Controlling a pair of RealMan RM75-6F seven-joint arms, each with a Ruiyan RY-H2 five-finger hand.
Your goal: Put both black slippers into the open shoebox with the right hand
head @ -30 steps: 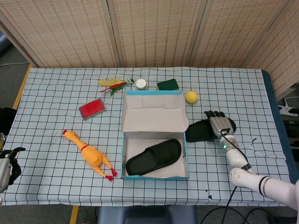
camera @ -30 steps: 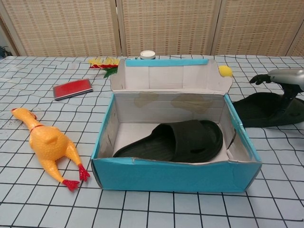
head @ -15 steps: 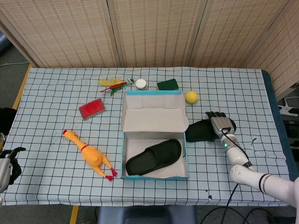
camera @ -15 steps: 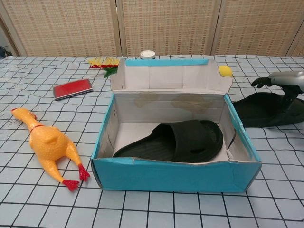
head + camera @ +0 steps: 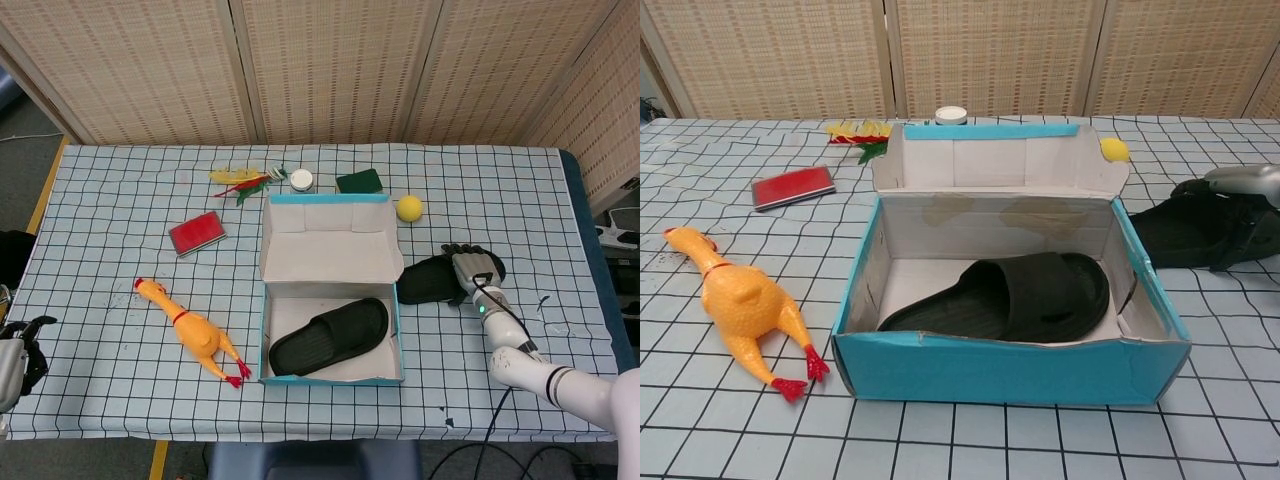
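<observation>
The right hand (image 5: 477, 272) grips the second slipper (image 5: 432, 281), lying crosswise beside the shoebox (image 5: 331, 377). The other slipper (image 5: 330, 336) lies diagonally inside. Checked cloth covers the worktop (image 5: 120, 300).

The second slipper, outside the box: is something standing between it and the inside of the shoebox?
Only the shoebox's own right wall. The outside slipper lies on the table beside it, with the right hand on it, so it would likely have to go over that wall. The other slipper already occupies part of the floor.

Black slippers (image 5: 330, 337), teal shoebox (image 5: 331, 378) (white inside), yellow chicken (image 5: 190, 330), checked tablecloth (image 5: 120, 220).
</observation>
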